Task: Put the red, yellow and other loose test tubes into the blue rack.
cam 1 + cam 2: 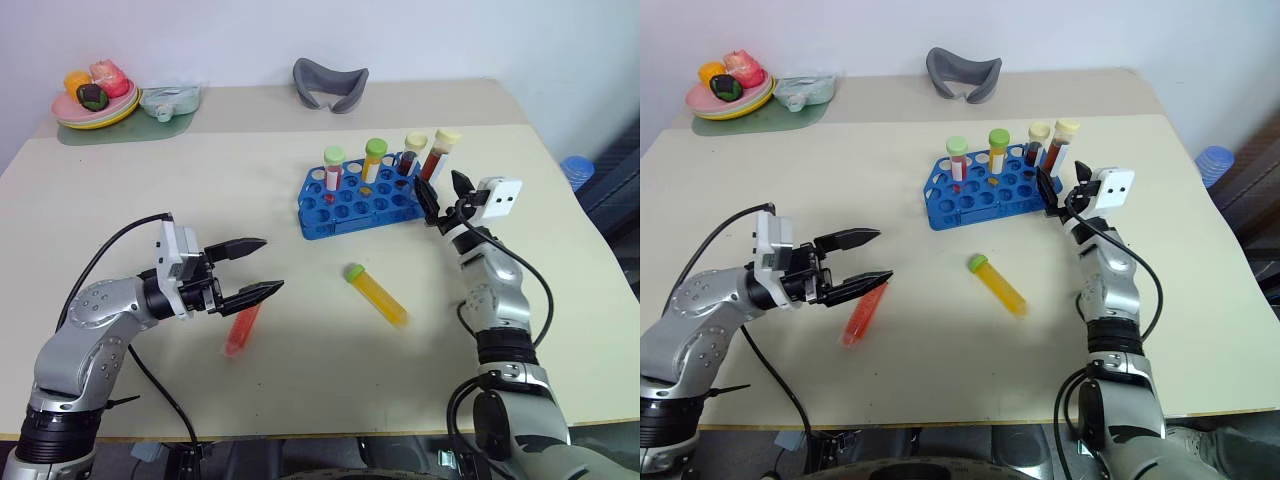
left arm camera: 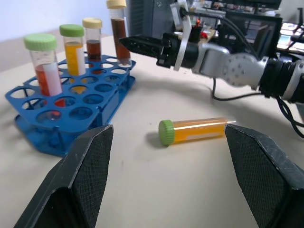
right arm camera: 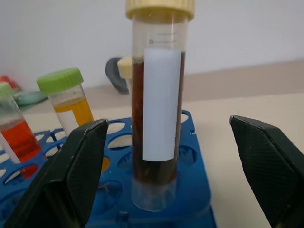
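Standing wide apart, the jaws of the right gripper [image 1: 443, 199] are bracketing the dark tube [image 3: 159, 118] with the yellow cap, which is sitting upright in a corner hole of the blue rack [image 1: 355, 205]; neither finger appears to be touching it, so it seems to be standing free in its hole. Three more capped tubes are standing in the same back row.

Hovering over the table, the left gripper [image 1: 248, 268] is also holding its jaws spread and empty. The red tube [image 1: 241, 329] is lying just under and beside its lower finger, while the yellow tube [image 1: 377, 294] with the green cap is lying well ahead of the jaws, in front of the rack.

Two loose tubes are waiting, so the job looks a little over half done. The risk on the right is a finger clipping the seated tube while closing in, tipping it or nudging the light rack. On the left, a round tube lying flat is likely to roll or squirt sideways if the jaws are closing off-centre.
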`<state>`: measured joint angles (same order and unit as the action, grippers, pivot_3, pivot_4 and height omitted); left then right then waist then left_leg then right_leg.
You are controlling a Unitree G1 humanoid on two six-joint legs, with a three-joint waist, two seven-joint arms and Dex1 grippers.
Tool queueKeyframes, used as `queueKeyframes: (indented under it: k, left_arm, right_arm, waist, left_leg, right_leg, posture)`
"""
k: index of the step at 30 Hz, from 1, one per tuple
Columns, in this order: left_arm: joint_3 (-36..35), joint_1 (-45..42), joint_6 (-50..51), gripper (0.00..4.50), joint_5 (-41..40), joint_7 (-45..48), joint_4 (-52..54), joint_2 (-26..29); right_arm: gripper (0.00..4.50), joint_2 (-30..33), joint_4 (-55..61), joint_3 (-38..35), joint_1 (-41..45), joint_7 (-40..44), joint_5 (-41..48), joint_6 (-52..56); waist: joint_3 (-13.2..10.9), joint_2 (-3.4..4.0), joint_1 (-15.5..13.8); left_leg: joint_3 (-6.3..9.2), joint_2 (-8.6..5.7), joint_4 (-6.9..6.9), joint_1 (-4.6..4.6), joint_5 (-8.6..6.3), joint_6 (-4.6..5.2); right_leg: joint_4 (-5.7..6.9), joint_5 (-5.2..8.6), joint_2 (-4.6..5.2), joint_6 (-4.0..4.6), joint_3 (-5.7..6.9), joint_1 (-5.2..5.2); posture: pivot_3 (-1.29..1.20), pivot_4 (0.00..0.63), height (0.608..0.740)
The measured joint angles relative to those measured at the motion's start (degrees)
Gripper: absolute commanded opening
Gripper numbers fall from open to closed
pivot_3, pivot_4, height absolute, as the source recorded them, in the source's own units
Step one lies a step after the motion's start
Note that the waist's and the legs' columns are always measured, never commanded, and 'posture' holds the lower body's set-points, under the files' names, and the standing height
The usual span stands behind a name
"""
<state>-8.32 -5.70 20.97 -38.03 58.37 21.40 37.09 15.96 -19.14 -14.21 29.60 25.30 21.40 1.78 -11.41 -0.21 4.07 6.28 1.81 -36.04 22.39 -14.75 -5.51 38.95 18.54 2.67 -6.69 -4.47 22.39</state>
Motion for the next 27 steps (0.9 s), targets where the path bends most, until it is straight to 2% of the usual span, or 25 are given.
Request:
queueKeyframes:
  k: [4, 9, 20, 23, 27]
  left_arm:
    - [0.31, -0.08, -0.01, 3.84, 0.02, 0.03, -0.03, -0.03]
    - [0.57, -0.11, -0.05, 3.84, 0.02, 0.08, -0.13, -0.23]
    - [0.65, 0.88, -0.06, 3.84, 0.01, -0.23, 0.05, -0.32]
    - [0.64, 1.28, -0.05, 3.84, -0.01, -0.62, 0.11, -0.30]
    - [0.63, 1.65, -0.05, 3.84, -0.04, -1.02, 0.23, -0.28]
  right_arm:
    - [4.17, 3.20, 5.34, 0.49, 0.16, -0.48, 1.15, 9.60]
    - [4.17, 4.75, 5.12, 0.46, 1.88, 0.29, 2.17, 15.74]
    - [4.17, 5.14, -0.99, 0.45, 7.46, 2.42, 2.32, 16.59]
    - [3.40, 5.42, -2.12, 0.41, 8.26, 3.07, 2.24, 16.42]
    - [1.34, 5.72, -2.77, 0.31, 9.10, 3.67, 2.10, 16.29]
  waist:
    - [0.00, 0.00, -0.09]
    - [0.00, 0.00, 0.00]
    - [-0.01, 0.00, -0.04]
    - [-0.01, 0.00, -0.04]
    - [-0.01, 0.00, -0.07]
  left_leg:
    - [0.00, 0.00, 0.00, 0.01, 0.00, 0.00]
    - [-0.02, 0.00, 0.00, 0.01, 0.00, 0.00]
    - [-0.03, 0.00, 0.02, 0.03, 0.00, 0.01]
    - [-0.02, 0.00, 0.02, 0.03, 0.00, 0.01]
    - [-0.02, 0.00, 0.02, 0.03, 0.00, 0.01]
  right_leg:
    - [-0.02, 0.00, 0.00, 0.00, 0.00, -0.01]
    - [-0.02, 0.00, 0.00, 0.00, -0.02, 0.01]
    - [-0.03, 0.00, 0.00, 0.00, -0.02, 0.02]
    - [-0.04, 0.00, 0.00, 0.00, -0.01, 0.03]
    - [-0.03, 0.00, 0.00, 0.00, -0.01, 0.03]
  posture:
    - [0.00, 0.150, 0.740]
    - [0.00, 0.150, 0.740]
    - [0.00, 0.150, 0.740]
    - [0.00, 0.150, 0.740]
    - [0.00, 0.150, 0.740]
